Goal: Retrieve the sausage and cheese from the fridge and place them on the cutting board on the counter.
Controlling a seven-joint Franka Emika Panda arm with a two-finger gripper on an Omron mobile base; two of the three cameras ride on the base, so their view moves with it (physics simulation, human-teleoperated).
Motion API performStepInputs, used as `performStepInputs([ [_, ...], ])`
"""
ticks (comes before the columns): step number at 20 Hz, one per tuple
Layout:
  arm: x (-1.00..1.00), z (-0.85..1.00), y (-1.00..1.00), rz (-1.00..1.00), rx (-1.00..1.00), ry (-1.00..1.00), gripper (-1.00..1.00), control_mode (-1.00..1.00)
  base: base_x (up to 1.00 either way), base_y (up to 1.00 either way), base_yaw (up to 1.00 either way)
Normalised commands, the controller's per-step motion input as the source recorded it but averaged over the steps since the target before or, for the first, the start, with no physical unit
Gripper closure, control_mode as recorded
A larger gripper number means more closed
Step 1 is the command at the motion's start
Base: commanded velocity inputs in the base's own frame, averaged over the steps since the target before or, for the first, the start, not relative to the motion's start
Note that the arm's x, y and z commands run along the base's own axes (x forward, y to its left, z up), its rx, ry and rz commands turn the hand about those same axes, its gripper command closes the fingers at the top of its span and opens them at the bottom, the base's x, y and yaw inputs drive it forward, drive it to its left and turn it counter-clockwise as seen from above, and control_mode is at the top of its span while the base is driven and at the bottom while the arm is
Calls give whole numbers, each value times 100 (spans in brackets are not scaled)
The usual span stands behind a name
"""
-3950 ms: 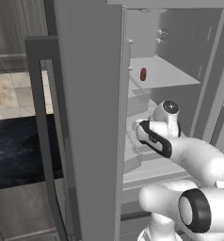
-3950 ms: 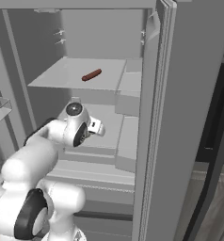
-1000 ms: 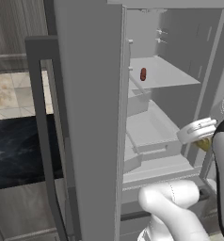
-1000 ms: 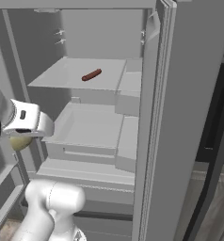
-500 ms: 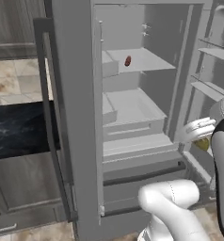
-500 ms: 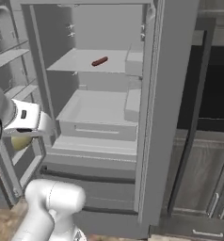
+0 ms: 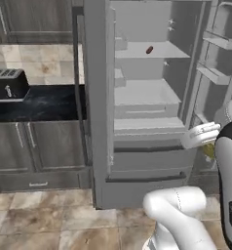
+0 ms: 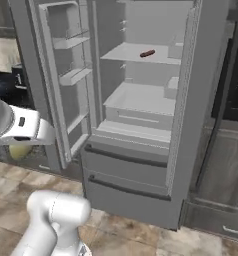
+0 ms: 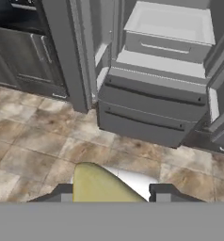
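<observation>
gripper [image 9: 111,194] grasping the cheese [image 9: 102,186]
sausage [image 8: 147,53] lies on the open fridge's [image 8: 191,150] top shelf, near its middle.

A dark toaster [image 7: 8,84] stands before a marbled backsplash [image 7: 40,57], above a brown tiled floor [image 9: 34,136].

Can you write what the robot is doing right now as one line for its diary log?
gripper: shut on cheese | sausage: on fridge shelf | fridge doors: open | phase: carrying cheese, outside fridge
</observation>
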Motion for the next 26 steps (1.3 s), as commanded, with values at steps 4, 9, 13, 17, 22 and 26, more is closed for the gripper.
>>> performStepInputs([
  [4,0,0,0,0,0,0,100,100,-54,51,93],
  [9,0,0,0,0,0,0,100,100,-26,25,100],
  [13,0,0,0,0,0,0,100,100,-24,20,100],
  [17,0,0,0,0,0,0,100,100,-8,21,100],
  [22,0,0,0,0,0,0,100,100,73,1,79],
  [26,0,0,0,0,0,0,100,100,100,-5,30],
])
